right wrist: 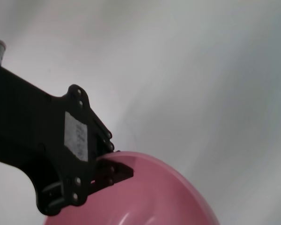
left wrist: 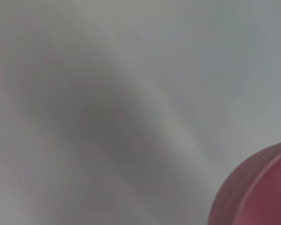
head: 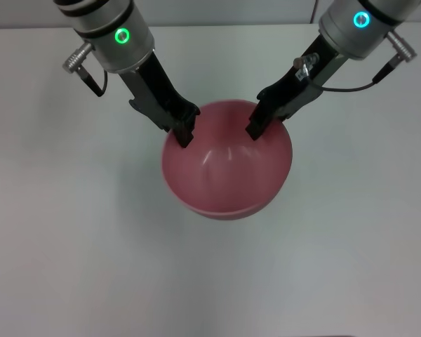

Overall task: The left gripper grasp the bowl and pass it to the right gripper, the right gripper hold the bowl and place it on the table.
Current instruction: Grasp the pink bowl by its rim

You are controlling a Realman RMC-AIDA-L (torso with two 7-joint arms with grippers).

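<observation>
Bowl [head: 228,165] was held in the air above mid-table in the head view, pink-red, open side up, both grippers at its far rim. Left gripper [head: 185,135] reached in from the far left, its fingers closed over the rim at that side. Right gripper [head: 257,127] came in from the far right with its tip on the opposite rim; whether it was clamped or merely touching could not be told. Between the two tips, the far arc of rim was bare. Near rim was free all round. Table [head: 70,246] was plain white on every side. In the right wrist view the right gripper was at the bowl [right wrist: 164,197] edge.
</observation>
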